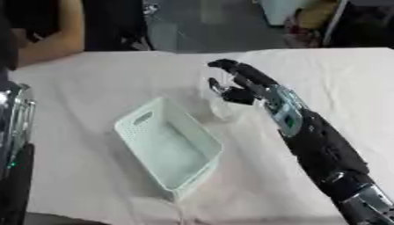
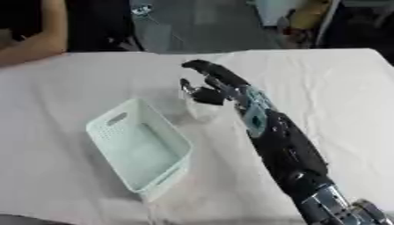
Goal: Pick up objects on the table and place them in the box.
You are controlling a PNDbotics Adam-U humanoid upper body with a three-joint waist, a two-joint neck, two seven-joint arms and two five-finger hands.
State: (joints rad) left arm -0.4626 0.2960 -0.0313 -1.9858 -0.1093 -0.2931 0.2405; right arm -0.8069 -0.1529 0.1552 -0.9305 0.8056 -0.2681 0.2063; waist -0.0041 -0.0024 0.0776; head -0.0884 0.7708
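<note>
Pale-green perforated plastic box (image 1: 168,147) sits empty on the cream-clothed bench (image 1: 77,110), below-left of your right hand (image 1: 240,83). Loose translucent object visible near the fingers (image 2: 202,67). Fingers half-curled, holding nothing. Arm reaches far over the bench, palm facing left. Box likely light, stiff; take its rim.

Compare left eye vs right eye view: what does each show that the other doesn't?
Left eye only: the robot's left arm, a dark and silver strip down the left edge; its hand is out of frame.
Right eye only: more bare tablecloth left of the box.
Both: the pale green box, nothing visible inside it, the right hand with curled fingers beyond its far corner, and a person's arm at the far left.
</note>
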